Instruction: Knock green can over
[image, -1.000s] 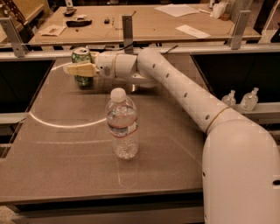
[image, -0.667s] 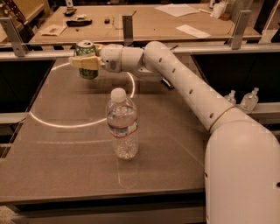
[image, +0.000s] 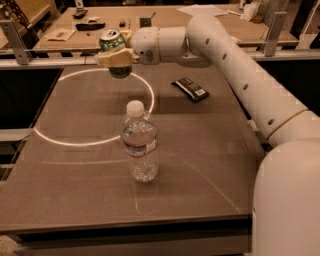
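The green can (image: 114, 50) is in the air above the far part of the brown table (image: 75, 165), tilted slightly, its silver top showing. My gripper (image: 116, 57) is shut on the can, its yellowish fingers (image: 120, 56) clamped around its middle. The white arm reaches in from the right.
A clear water bottle (image: 140, 142) with a white cap stands upright in the middle of the table, in front of the can. A dark snack bar (image: 190, 89) lies at the far right. A second table (image: 165, 20) with small items stands behind a rail.
The gripper has lifted the green can off the table and carried it up and to the right. The snack bar, hidden before, now shows.
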